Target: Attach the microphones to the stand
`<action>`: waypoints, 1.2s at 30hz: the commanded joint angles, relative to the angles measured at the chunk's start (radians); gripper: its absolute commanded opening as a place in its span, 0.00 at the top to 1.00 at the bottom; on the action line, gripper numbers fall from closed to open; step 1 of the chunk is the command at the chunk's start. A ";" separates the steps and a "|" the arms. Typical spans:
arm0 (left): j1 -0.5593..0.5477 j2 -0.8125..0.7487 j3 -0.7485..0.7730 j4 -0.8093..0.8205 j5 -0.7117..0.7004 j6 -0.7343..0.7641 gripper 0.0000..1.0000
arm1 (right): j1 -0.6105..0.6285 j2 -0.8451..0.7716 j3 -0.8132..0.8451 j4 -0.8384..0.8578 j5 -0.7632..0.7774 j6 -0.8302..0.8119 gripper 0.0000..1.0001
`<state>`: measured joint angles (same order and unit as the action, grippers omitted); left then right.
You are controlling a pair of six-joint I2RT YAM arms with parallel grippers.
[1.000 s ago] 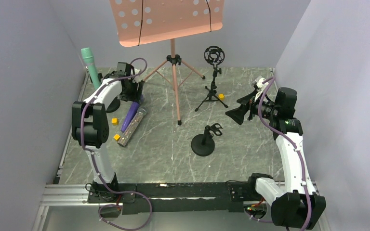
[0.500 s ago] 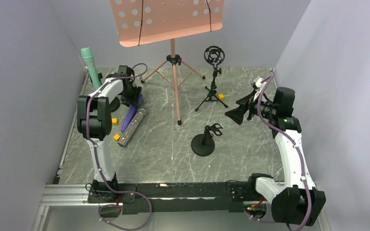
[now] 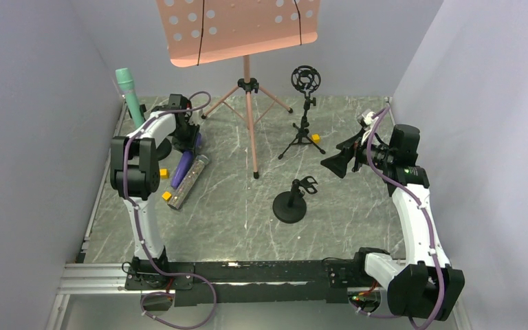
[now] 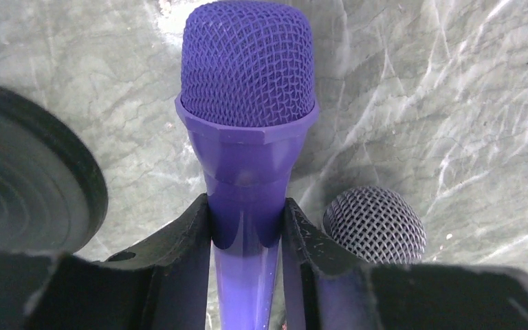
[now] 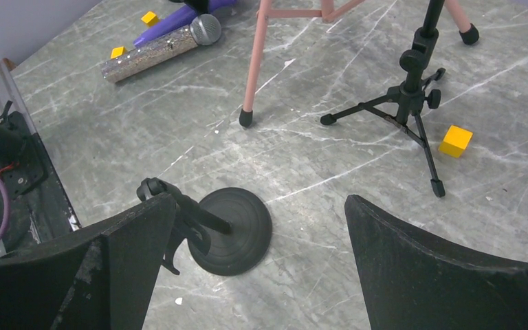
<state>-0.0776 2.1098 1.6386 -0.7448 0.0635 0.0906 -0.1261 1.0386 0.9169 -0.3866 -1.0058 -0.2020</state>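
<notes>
My left gripper (image 3: 187,141) is shut on the purple microphone (image 3: 181,168), just below its mesh head. In the left wrist view both fingers of the left gripper (image 4: 247,230) press against the purple microphone's (image 4: 247,103) neck. The glittery silver microphone (image 3: 190,180) lies beside it, its grey head (image 4: 375,223) right of my fingers. The mint green microphone (image 3: 130,94) stands upright at the far left. My right gripper (image 3: 339,163) is open and empty in the air, above and to the right of the round-base clip stand (image 3: 290,204). That stand also shows in the right wrist view (image 5: 230,230), between the right gripper's (image 5: 261,230) fingers.
A pink music stand (image 3: 248,103) stands at the middle back. A black tripod with a ring shock mount (image 3: 305,113) stands to its right, with a yellow cube (image 5: 455,141) by its legs. Two more yellow cubes (image 3: 167,196) lie near the microphones. A black round base (image 4: 27,185) is at the left.
My left arm has shifted a little and its gripper has settled on the purple microphone's neck. The right gripper has barely moved.
</notes>
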 commanded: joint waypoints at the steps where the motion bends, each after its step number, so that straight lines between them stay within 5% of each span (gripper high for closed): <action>1: 0.007 -0.169 -0.004 0.017 0.002 -0.005 0.89 | -0.007 0.002 -0.006 0.043 -0.033 -0.018 0.00; 8: 0.006 -0.432 -0.162 0.054 0.113 -0.076 0.94 | -0.014 -0.001 -0.009 0.037 -0.052 -0.037 0.00; 19: -0.010 -0.916 -0.629 0.180 0.344 -0.243 0.95 | -0.079 -0.022 -0.026 0.010 -0.168 -0.122 0.01; 28: -0.094 -1.430 -0.868 0.189 0.451 -0.385 0.95 | -0.101 -0.084 0.134 -0.365 -0.112 -0.352 0.00; 36: -0.138 -1.721 -0.884 0.216 0.522 -0.526 0.95 | -0.099 -0.110 0.281 -0.559 -0.141 -0.396 0.01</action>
<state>-0.2054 0.4603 0.7414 -0.5873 0.5194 -0.3267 -0.2230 0.9302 1.1114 -0.8196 -1.1046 -0.5407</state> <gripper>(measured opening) 0.385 0.994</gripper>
